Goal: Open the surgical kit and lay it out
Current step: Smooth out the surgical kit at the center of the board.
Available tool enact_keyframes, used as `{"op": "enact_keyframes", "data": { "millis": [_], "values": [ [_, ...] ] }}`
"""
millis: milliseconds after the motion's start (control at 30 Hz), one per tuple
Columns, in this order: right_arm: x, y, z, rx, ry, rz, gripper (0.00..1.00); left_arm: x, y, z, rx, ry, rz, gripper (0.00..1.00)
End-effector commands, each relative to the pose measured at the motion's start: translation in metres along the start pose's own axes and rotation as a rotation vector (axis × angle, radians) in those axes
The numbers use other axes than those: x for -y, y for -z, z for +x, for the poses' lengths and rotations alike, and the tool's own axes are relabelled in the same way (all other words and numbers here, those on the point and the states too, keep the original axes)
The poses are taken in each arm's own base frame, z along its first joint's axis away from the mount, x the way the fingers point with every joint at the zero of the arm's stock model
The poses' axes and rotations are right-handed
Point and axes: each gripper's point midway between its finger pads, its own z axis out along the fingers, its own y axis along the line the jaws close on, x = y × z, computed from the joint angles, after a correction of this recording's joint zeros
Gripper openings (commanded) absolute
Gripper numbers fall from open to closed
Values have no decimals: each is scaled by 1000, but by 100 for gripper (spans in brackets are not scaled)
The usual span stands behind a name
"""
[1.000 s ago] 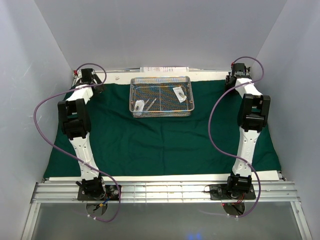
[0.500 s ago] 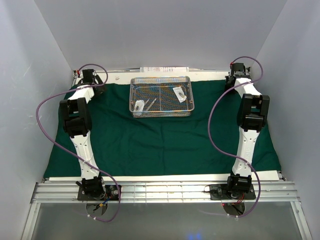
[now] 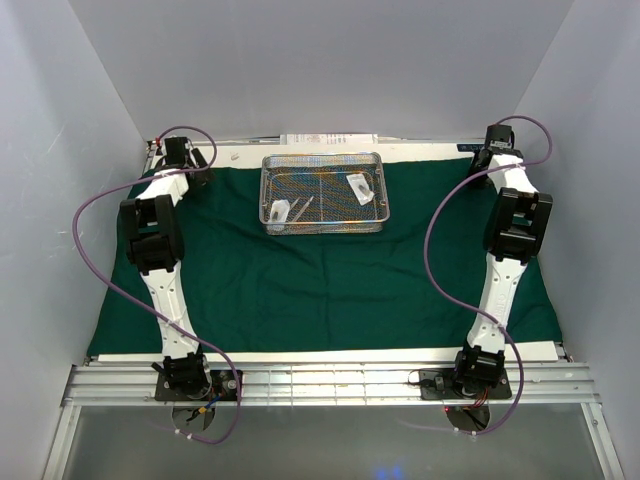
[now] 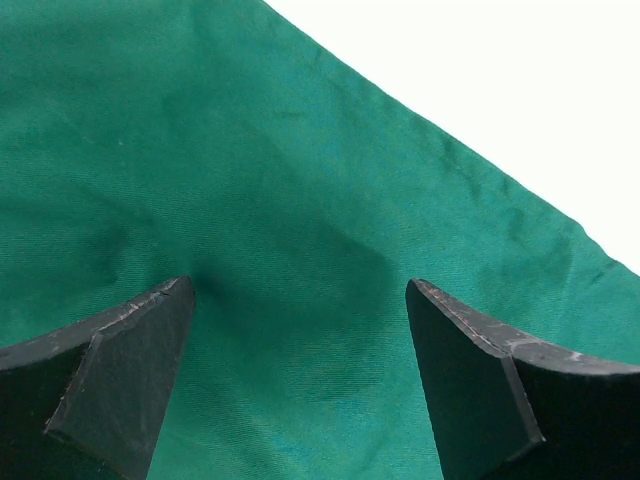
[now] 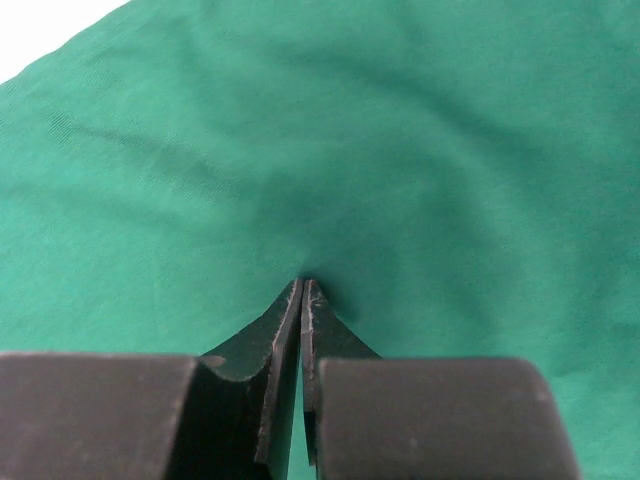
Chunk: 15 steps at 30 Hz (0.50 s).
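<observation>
The right pincer (image 5: 302, 285) is closed, its two tips pressed together on a small pinch of the dark green cloth wrap (image 3: 320, 280); creases in the fabric run in to the tips (so it looks like a real hold, not just a touch). It sits at the cloth's far right corner. The left pincer (image 4: 298, 290) hangs wide open and empty just above the far left corner, with bare table (image 3: 320, 355) showing past the hem.

In the top view the wire-mesh tray (image 3: 325, 226) lies toward 9 o'clock from the right pincer and toward 3 o'clock from the left one. Its long axis runs 9 to 3, and the left arm is slightly nearer. It sits on the cloth at the far middle, with two white packets (image 3: 279, 211) inside.

Compared with a second ago, the right pincer has snapped closed and shifted toward 2 o'clock, outward from the tray. The left pincer and the tray are about where they were.
</observation>
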Motion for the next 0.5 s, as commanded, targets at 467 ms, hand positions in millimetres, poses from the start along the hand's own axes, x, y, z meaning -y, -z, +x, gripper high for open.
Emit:
{"op": "enact_keyframes", "data": {
  "millis": [467],
  "values": [
    [21,9,15,-86,-59,-39,13,32,23,-42,81,-17,104,98]
  ]
}}
